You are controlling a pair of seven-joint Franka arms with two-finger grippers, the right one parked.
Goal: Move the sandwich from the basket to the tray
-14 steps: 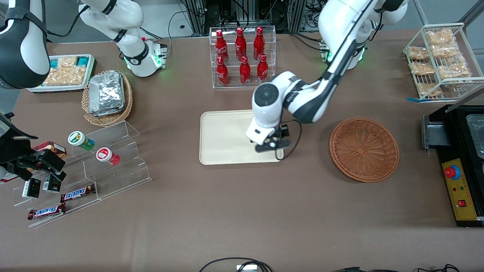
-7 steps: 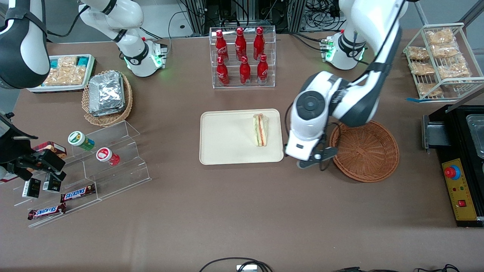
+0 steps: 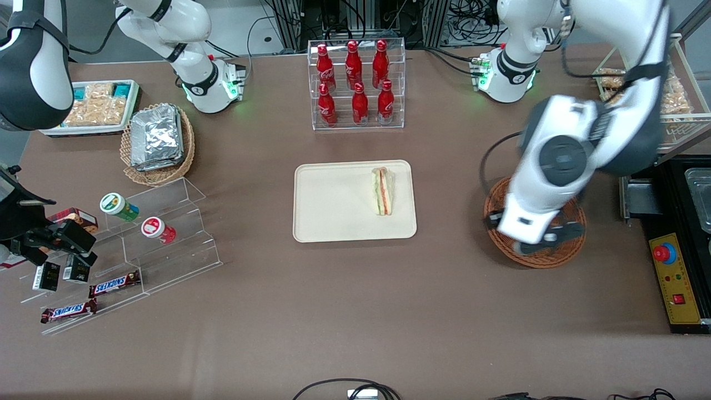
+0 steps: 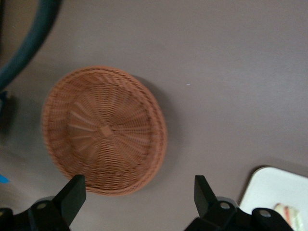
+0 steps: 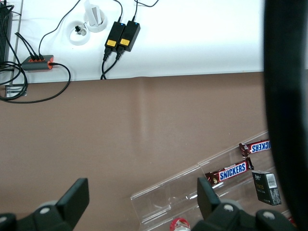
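The sandwich [image 3: 382, 191], a white wedge with orange and green filling, lies on the cream tray [image 3: 333, 214], near the rim that faces the basket. My left gripper [image 3: 533, 236] hangs above the reddish-brown wicker basket [image 3: 550, 259], and the arm covers much of it in the front view. In the left wrist view the gripper [image 4: 139, 197] is open with nothing between its fingers [image 4: 72, 195]. That view shows the basket [image 4: 103, 130] holding nothing, plus a corner of the tray [image 4: 272, 185] with the tip of the sandwich [image 4: 288, 212].
A clear rack of red bottles [image 3: 355, 83] stands farther from the camera than the tray. A tan basket of foil packets [image 3: 158, 141] and an acrylic stepped stand [image 3: 144, 244] lie toward the parked arm's end. A wire snack rack [image 3: 647, 89] and black machine [image 3: 677, 250] stand beside the basket.
My gripper has left the tray and swung toward the working arm's end, ending above the basket. The sandwich, hidden under the hand a second ago, stays on the tray.
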